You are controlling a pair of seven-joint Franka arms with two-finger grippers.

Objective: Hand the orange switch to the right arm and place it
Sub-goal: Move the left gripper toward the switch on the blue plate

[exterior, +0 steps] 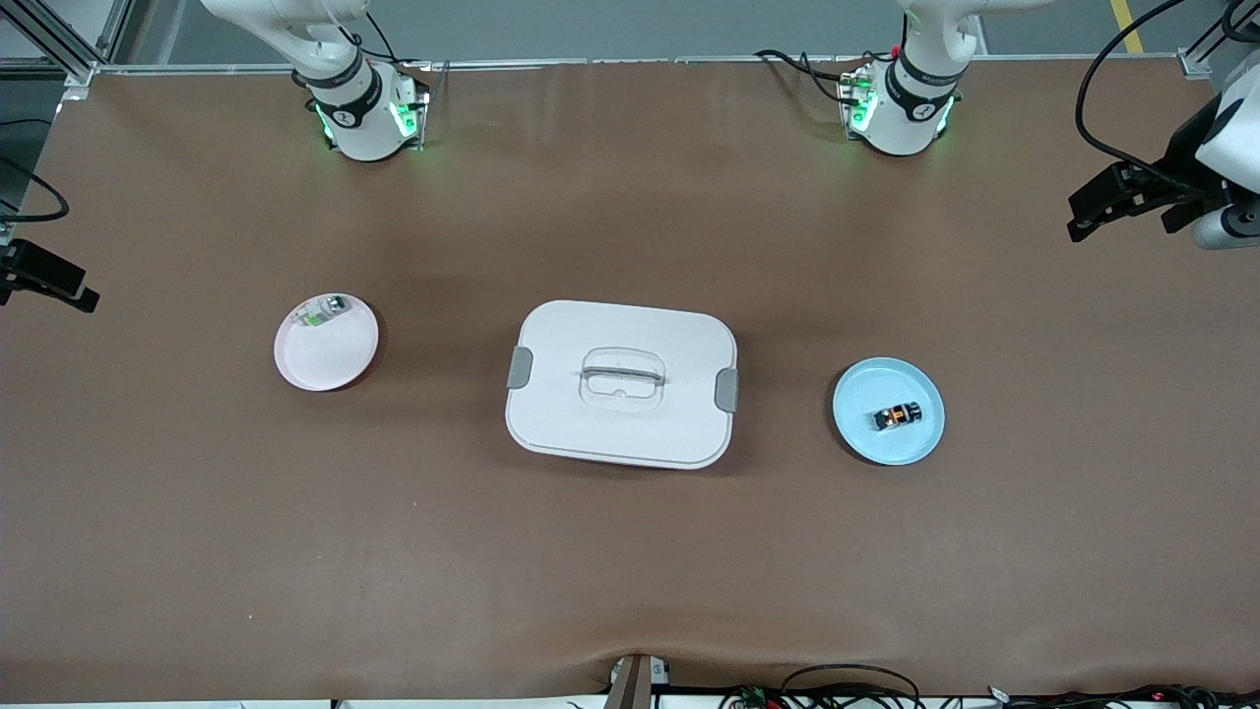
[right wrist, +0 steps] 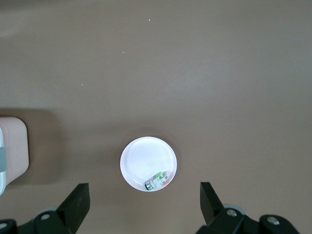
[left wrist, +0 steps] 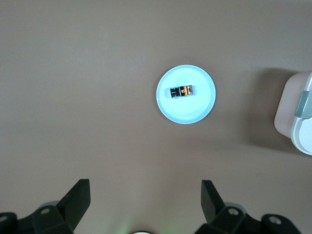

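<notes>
Robotics lab, not home or kitchen. Wide work table under plain brown matte cover (exterior: 630,551), two white jointed robot arm bases with black bands and green status lights (exterior: 366,116) bolted along table edge. Aluminium frame rail (exterior: 59,44) at corner near one base, bare grey floor past it. Loose black cables (exterior: 1122,108) trailing off table end near other base; more wiring (exterior: 847,689) bunched along table edge nearest front camera.
</notes>
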